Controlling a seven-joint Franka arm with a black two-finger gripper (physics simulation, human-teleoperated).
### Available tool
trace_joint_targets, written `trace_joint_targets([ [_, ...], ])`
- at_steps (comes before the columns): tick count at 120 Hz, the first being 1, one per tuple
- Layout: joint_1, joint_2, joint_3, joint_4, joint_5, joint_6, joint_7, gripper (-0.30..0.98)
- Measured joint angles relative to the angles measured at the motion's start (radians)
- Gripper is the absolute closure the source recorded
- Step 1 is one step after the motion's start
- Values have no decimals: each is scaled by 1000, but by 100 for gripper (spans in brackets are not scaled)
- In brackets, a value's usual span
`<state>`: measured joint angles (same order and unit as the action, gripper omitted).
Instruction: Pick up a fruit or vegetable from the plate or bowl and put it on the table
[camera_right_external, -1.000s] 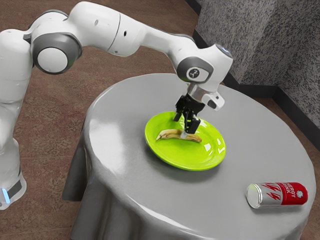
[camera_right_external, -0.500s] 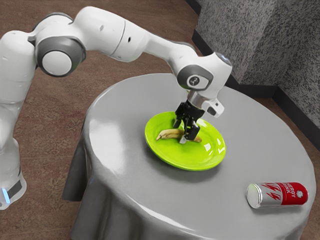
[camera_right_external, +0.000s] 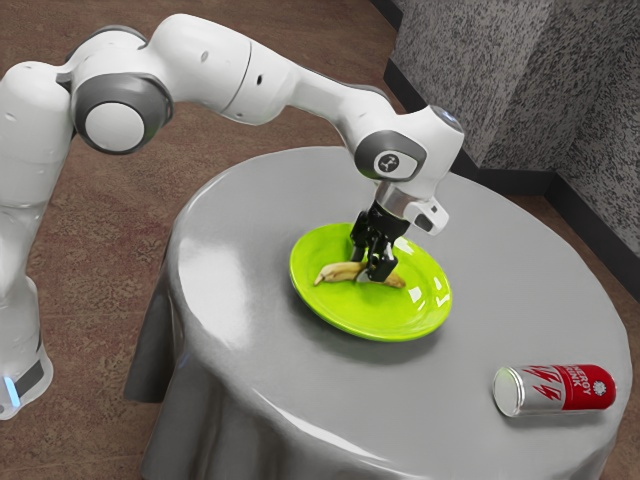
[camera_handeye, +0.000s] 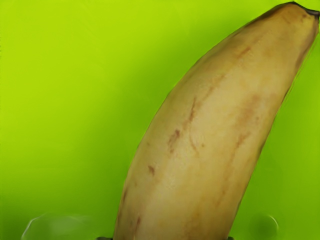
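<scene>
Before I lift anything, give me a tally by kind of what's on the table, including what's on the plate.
Fruit: 1, the banana
Dishes: 1, the green plate
Drinks: 1, the red and silver can lying on its side
Total: 3

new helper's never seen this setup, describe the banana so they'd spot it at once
On the round grey table sits a bright green plate. The banana is there, gripped by the black hand. It is long, curved and dull yellow with brown marks, unlike the red-and-silver can lying off the plate.
</scene>
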<state>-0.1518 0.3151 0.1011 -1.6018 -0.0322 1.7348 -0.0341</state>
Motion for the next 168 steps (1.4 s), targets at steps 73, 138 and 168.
trace_joint_targets([
  [73,2,-55,25,9,5,-17,-20,52],
  [138,10,-115,275,65,11,-72,-30,52],
  [168,31,-114,389,66,7,-88,-32,52],
])
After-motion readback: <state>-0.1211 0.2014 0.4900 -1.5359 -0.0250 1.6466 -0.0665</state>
